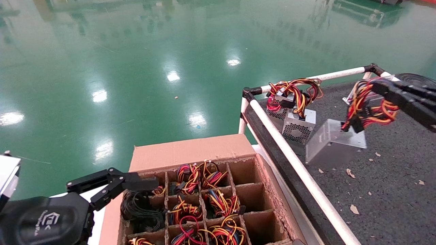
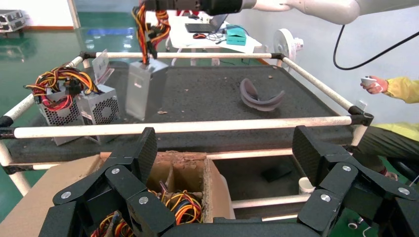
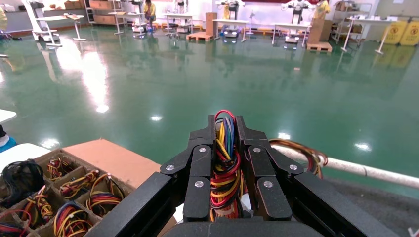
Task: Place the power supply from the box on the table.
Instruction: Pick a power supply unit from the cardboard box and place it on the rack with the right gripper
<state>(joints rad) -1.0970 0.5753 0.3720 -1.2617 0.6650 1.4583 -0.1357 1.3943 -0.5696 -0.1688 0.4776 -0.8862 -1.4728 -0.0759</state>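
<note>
The power supply (image 1: 335, 143), a plain grey metal unit, hangs by its red, yellow and black wire bundle (image 1: 369, 105) at the dark speckled table (image 1: 391, 177). Whether its base touches the matting I cannot tell. My right gripper (image 1: 379, 88) is shut on that bundle; in the right wrist view the wires (image 3: 226, 163) fill the gap between its fingers. The left wrist view shows the unit (image 2: 141, 89) behind the near rail. The brown cardboard box (image 1: 190, 149) stands to the left of the table, with wire bundles in several cells. My left gripper (image 1: 143, 185) hovers open over the box's left side.
Two vented units (image 1: 294, 126) with wire loops sit at the table's far left corner. A white pipe rail (image 1: 299, 166) runs between box and table. A dark curved object (image 2: 259, 96) lies on the matting. A coil of black cable (image 1: 139, 207) fills one cell. A person in yellow (image 2: 400, 89) sits beyond the table.
</note>
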